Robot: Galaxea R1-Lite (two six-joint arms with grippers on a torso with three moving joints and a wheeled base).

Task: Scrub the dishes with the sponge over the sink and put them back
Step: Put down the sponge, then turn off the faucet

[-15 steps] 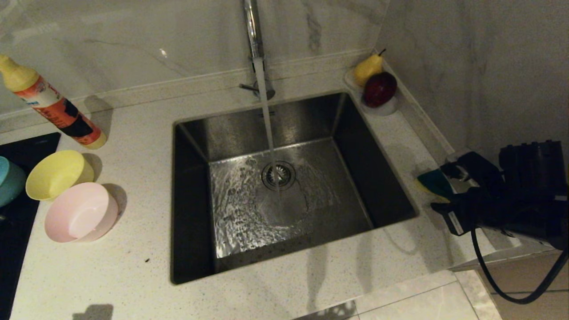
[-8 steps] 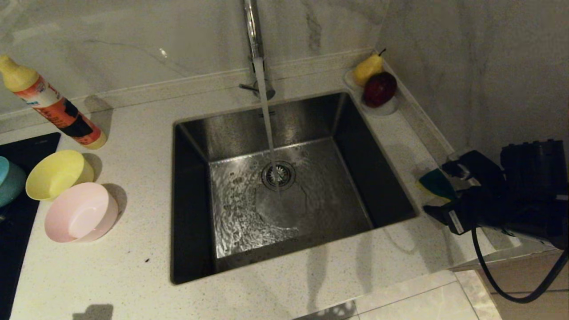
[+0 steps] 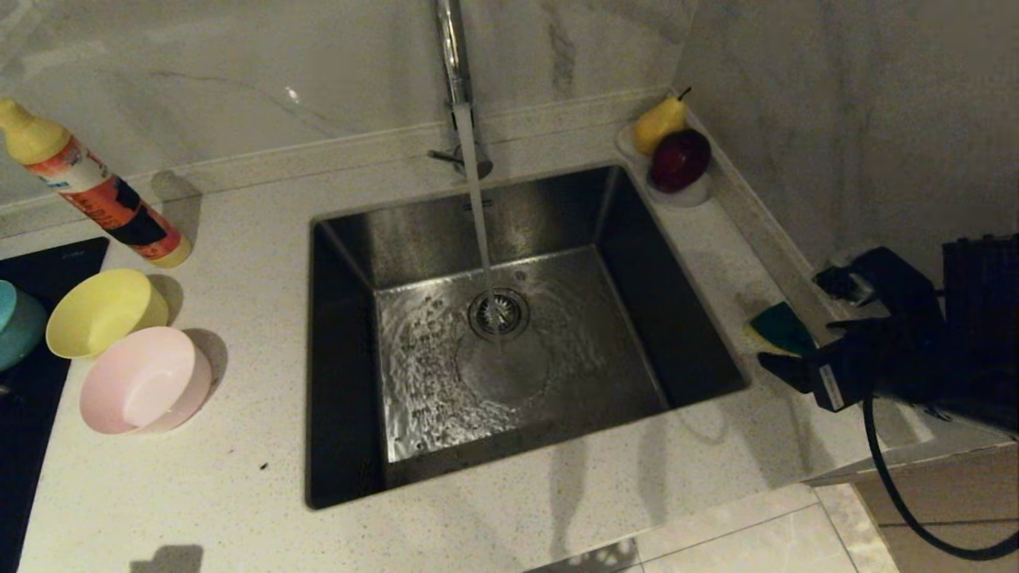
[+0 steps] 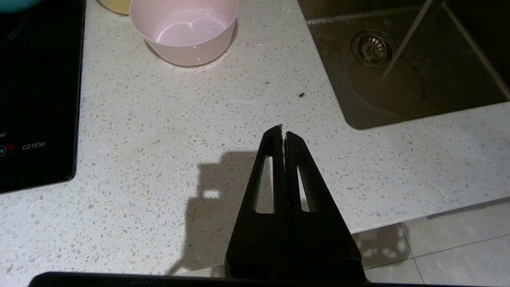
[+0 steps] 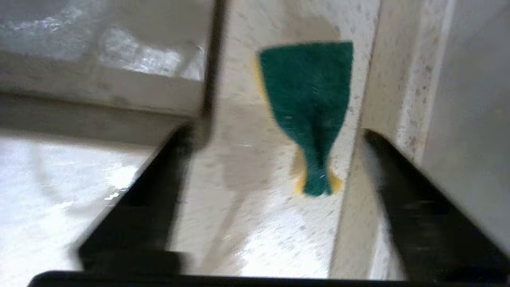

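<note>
The sink point(image 3: 525, 334) is taking up the middle of the pale speckled surface point(image 3: 239, 477), and water is running from the chrome tap point(image 3: 455, 64) down onto the drain strainer point(image 3: 499, 313).

To the left of the basin the three bowls are standing together: the pink bowl point(image 3: 143, 380) nearest, the yellow bowl point(image 3: 99, 312) just behind it and touching it, and the blue bowl point(image 3: 16, 322) on the edge of the black cooktop point(image 3: 32, 414). All three are sitting back on the left side, away from the water.

On the narrow strip to the right of the sink, the sponge point(image 3: 780, 328) is now lying free, green face up, beside the low ledge of the wall. A second ago the right gripper point(image 3: 804, 334) was close over it; now this gripper is pulling back toward the right edge of the head view, and its jaws are standing wide apart with nothing between them. In the right wrist view the sponge point(image 5: 308, 115) is lying ahead of the open jaws, one end pinched narrow.

The left gripper point(image 4: 282, 133) is hanging parked over the front of the surface, jaws pressed together and empty.

To my judgement the sponge is just being released, so the task is ending.
</note>
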